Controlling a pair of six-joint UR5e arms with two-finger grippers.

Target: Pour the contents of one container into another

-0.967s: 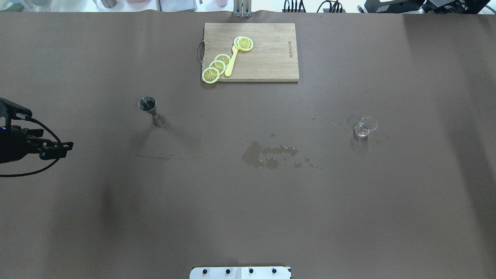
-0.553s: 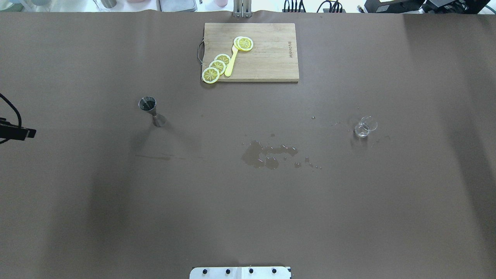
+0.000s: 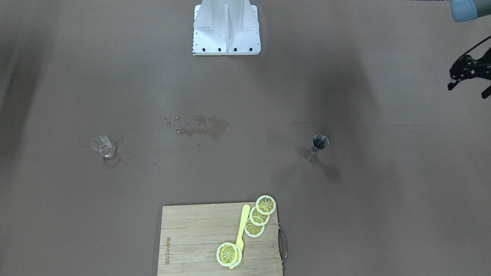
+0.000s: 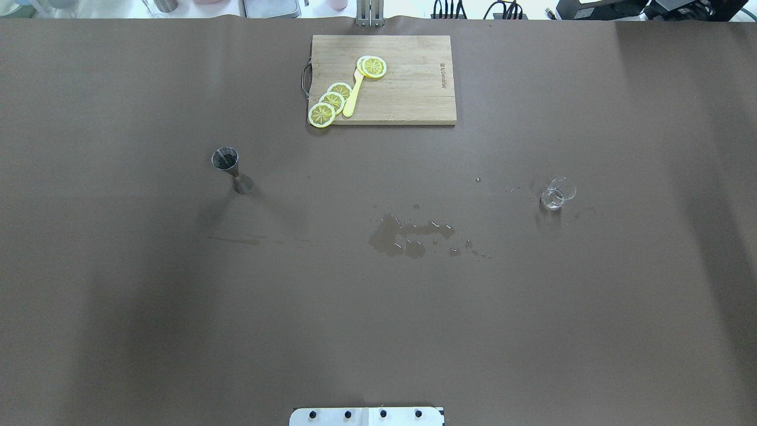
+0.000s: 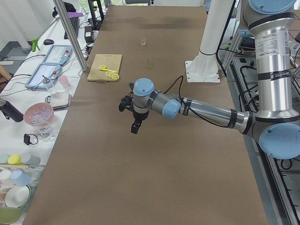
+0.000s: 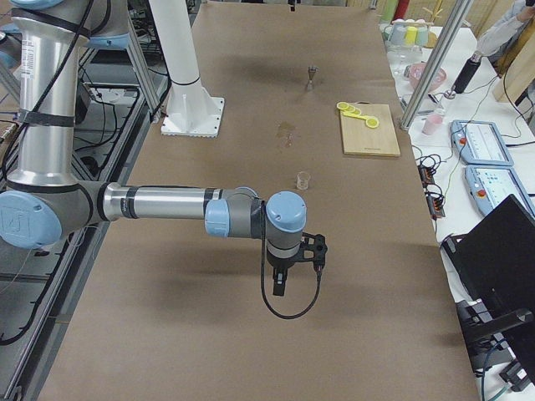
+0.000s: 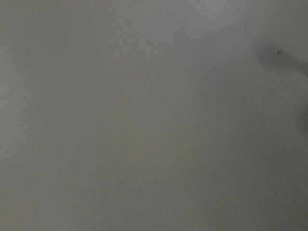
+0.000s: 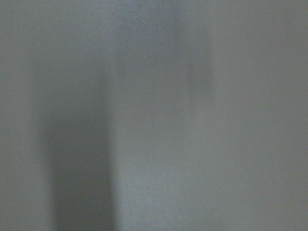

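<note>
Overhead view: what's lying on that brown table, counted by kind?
Clear glass measuring beaker: 1
Shiny steel hourglass jigger: 1
Wooden cutting board: 1
Yellow lemon slices: 4 visible, perhaps a fifth hidden under one
Yellow plastic utensil: 1
Total: 8, not counting the spilled puddle.

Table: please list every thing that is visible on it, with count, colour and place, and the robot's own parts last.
glass beaker: one, clear, upright, robot's right side of the table
steel jigger: one, silver, upright, robot's left side
puddle: one with droplets, dark wet, middle, between the two
cutting board: one, light wood, far edge
lemon slices: at least four, yellow, on the board
utensil: one, yellow, among the slices
base plate: one, white, near edge
left gripper: one, black, above the left end
right gripper: one, black, above the right end
</note>
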